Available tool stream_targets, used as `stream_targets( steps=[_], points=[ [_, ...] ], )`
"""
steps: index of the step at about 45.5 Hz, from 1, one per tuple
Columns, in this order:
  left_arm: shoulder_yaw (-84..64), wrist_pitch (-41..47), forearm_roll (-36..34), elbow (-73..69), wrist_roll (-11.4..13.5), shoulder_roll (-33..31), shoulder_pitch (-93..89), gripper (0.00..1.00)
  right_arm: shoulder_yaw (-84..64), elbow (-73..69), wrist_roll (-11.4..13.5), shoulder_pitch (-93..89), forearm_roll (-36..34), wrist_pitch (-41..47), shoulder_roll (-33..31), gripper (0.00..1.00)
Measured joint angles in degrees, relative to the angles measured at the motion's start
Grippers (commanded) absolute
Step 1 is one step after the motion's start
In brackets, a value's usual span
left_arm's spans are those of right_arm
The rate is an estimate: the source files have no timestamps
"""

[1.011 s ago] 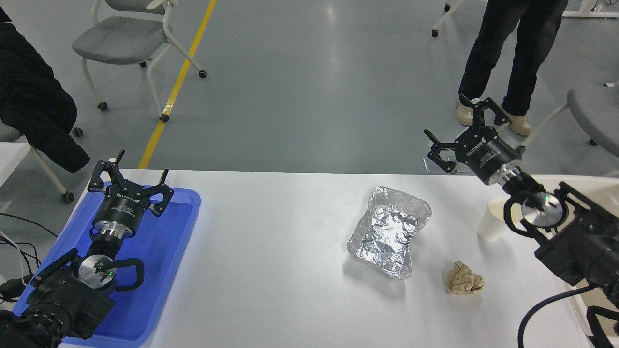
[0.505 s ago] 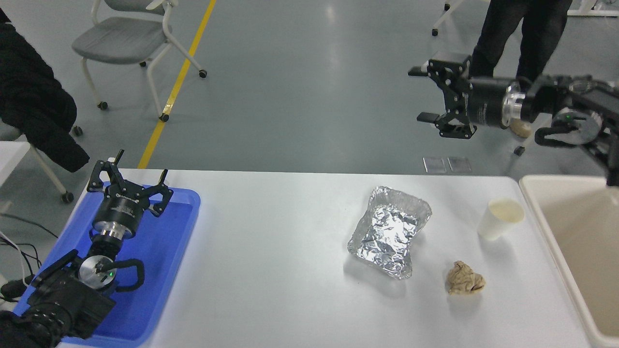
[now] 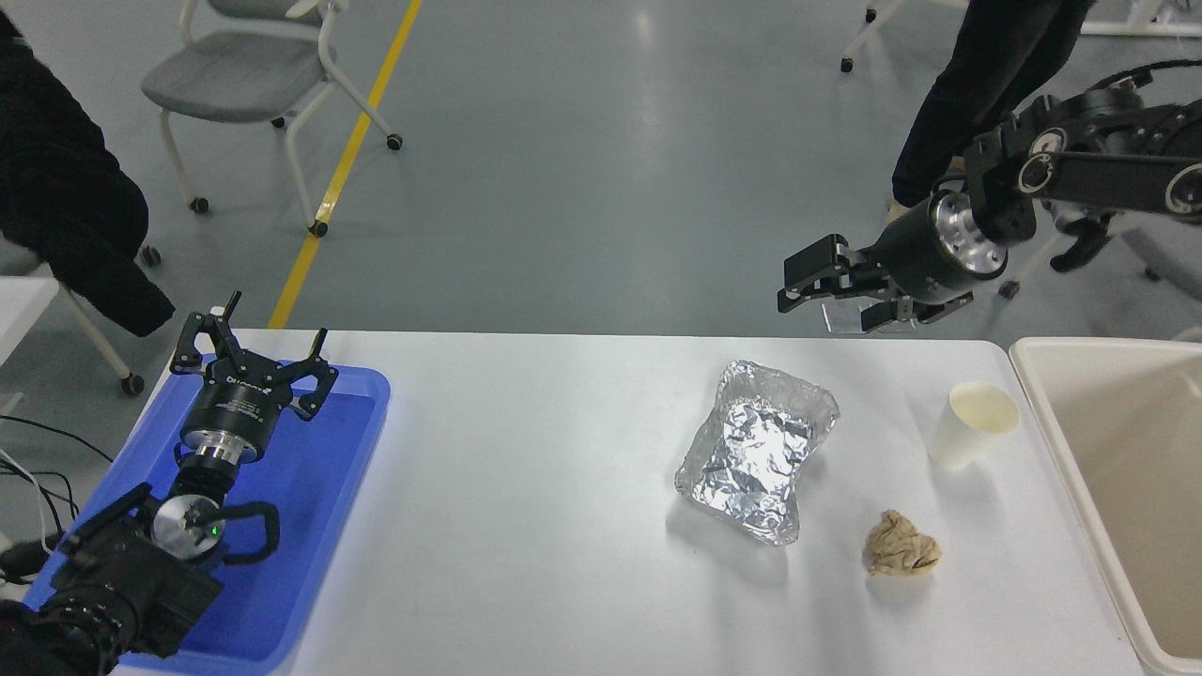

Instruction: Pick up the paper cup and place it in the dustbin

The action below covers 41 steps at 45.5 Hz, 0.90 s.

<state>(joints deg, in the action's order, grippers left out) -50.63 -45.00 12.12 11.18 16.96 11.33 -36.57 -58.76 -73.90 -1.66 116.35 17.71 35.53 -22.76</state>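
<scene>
With the right hand held spread past the table's far edge, the upright paper cup beside the dustbin could be tipped by a misjudged descent.

Paper cup between foil tray and dustbin

Paper cup stands upright beside dustbin; right gripper hovers open above table's far edge.

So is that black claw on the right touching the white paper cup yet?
Apart. The head view shows the right end effector raised beyond the table's far edge, with bare white table between it and the paper cup, which stands alone.
</scene>
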Motion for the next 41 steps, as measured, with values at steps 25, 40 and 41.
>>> stream_targets(
  steps=[25, 40, 41],
  points=[
    [-0.08, 0.0, -0.01, 0.1, 0.0, 0.17, 0.09, 1.0, -14.38, -13.28, 0.05, 15.46, -9.74, 1.01, 7.0, 1.0],
    [-0.09, 0.0, 0.02, 0.09, 0.0, 0.18, 0.09, 1.0, -16.24, -14.31, 0.05, 16.01, -13.79, 0.0, 8.56, 1.0],
    [-0.09, 0.0, 0.02, 0.09, 0.0, 0.18, 0.09, 1.0, -16.28, -14.31, 0.04, 15.82, -13.88, -0.24, 8.57, 1.0]
  ],
)
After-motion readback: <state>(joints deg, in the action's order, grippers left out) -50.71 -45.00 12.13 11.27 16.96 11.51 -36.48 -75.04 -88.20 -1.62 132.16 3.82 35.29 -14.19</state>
